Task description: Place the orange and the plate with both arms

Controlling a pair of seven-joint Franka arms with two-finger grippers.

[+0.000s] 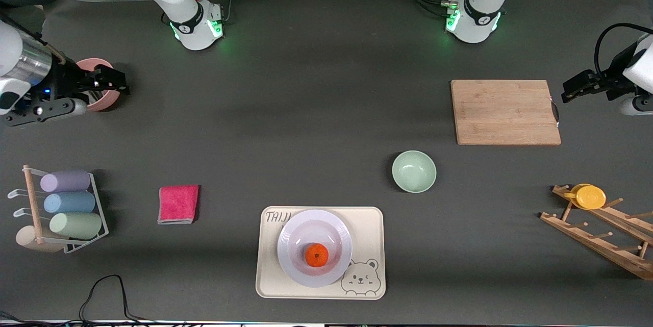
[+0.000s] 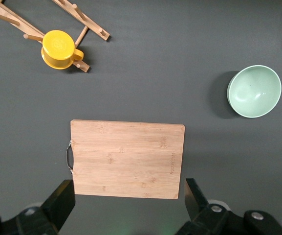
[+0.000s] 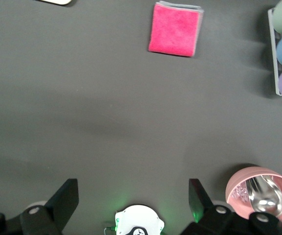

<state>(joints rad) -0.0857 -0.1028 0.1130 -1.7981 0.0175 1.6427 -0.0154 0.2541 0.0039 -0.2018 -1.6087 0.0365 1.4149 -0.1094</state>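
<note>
- Over the right arm's end of the table, we see the right gripper (image 1: 120, 82) spread wide, empty, by the pink cup (image 1: 102, 93).
- On our beige bear tray (image 1: 367, 230), the small orange (image 1: 317, 255) sits in the glossy white plate (image 1: 306, 227).
- Beside the wooden cutting board (image 1: 505, 111), our left gripper (image 1: 569, 92) hangs wide, empty.

Even overhead light falls on the dark matte table (image 1: 316, 128); shadows stay soft and short. The glossy plate (image 1: 314, 225) shows mild sheen. Green base lights tint nearby tabletop. Focus holds sharp throughout.
</note>
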